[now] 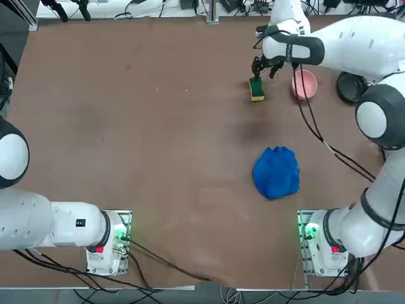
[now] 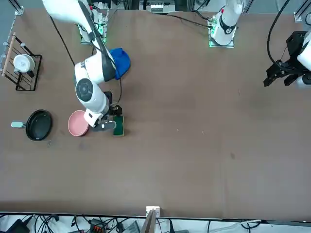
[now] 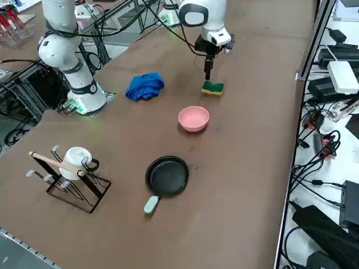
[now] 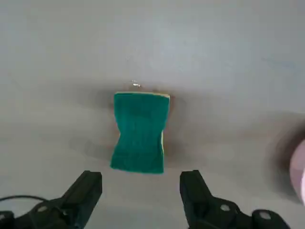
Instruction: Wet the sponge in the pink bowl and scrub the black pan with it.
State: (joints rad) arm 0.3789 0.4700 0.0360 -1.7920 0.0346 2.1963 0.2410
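The sponge (image 1: pixel 256 89) lies flat on the brown table, green face up with a yellow edge, also seen as the sponge (image 4: pixel 139 132) and the sponge (image 3: pixel 212 87). My right gripper (image 4: pixel 141 183) hovers open just above it, fingers straddling its near end without touching; the same right gripper (image 1: pixel 261 68) shows from overhead. To the right of the sponge stands the pink bowl (image 1: pixel 304 83), (image 3: pixel 193 118). Beyond it the black pan (image 3: pixel 167 175) with its pale handle rests on the table, partly hidden under my arm in the top view as the black pan (image 1: pixel 350 87).
A crumpled blue cloth (image 1: pixel 276 172) lies nearer my base. A wire rack (image 3: pixel 70 185) holding a white mug (image 3: pixel 76 159) stands past the pan. The table's right edge borders cables and boxes.
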